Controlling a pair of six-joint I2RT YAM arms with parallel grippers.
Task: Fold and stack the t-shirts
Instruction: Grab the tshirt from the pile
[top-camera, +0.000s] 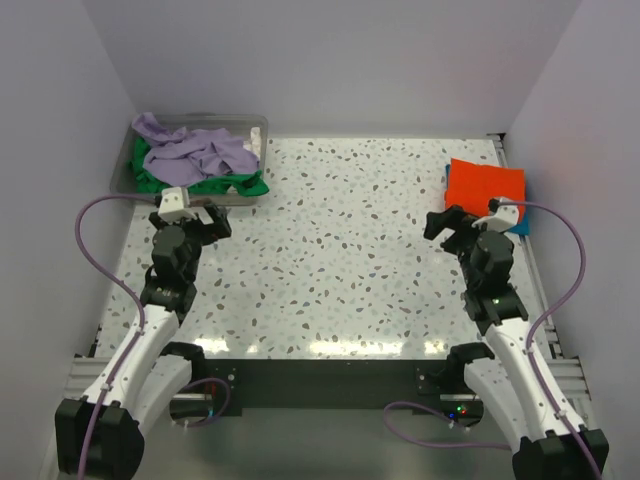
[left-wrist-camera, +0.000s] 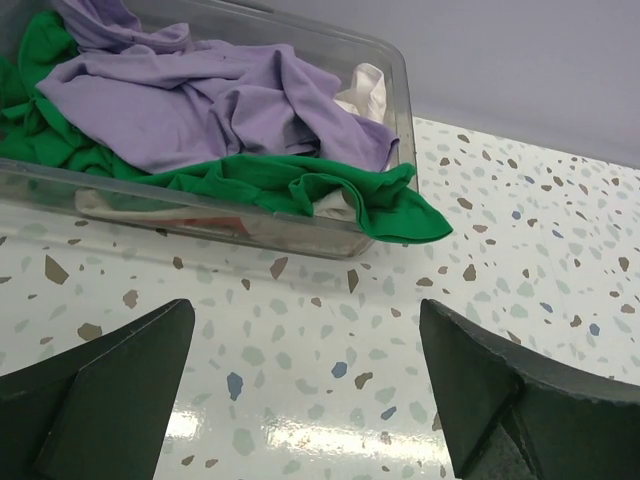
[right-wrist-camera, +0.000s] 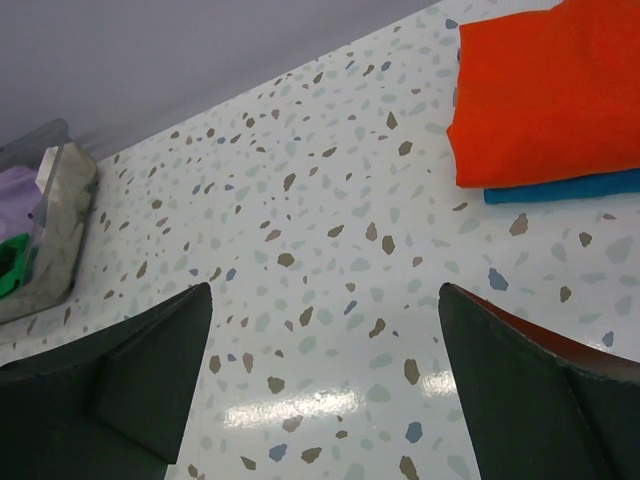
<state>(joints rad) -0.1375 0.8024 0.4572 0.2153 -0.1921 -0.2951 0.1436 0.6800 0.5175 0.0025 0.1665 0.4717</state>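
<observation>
Spreading beneath the left pincer (left-wrist-camera: 308, 395) and the right pincer (right-wrist-camera: 325, 385), a glossy white stone-look tabletop flecked with grey and brown chips (top-camera: 340, 250), catching a bar of light just ahead of both.

Next in size, a clear rectangular plastic tub (left-wrist-camera: 400, 110): sits on the tabletop just ahead of the left pincer, reaching off to its left.

Heaped inside the tub, a crumpled lavender purple t-shirt (left-wrist-camera: 210, 100), lying on top of the pile, ahead of the left pincer.

Under and around that, a crumpled bright green t-shirt (left-wrist-camera: 300, 185), one corner hanging out over the tub's near right corner, ahead and slightly right of the left pincer.

Ahead of the right pincer and off to its right, a neatly folded orange t-shirt (right-wrist-camera: 550, 90), lying flat on a folded blue t-shirt (right-wrist-camera: 560, 188), of which only a thin edge shows at the near side.

Tucked into the tub's far right corner, a small patch of crumpled white t-shirt (left-wrist-camera: 365, 92).

Left pincer: released, fingers spread wide, gripping nothing, only bare tabletop between them.

Right pincer: likewise released, fingers well apart, nothing held, well apart from the left one.
</observation>
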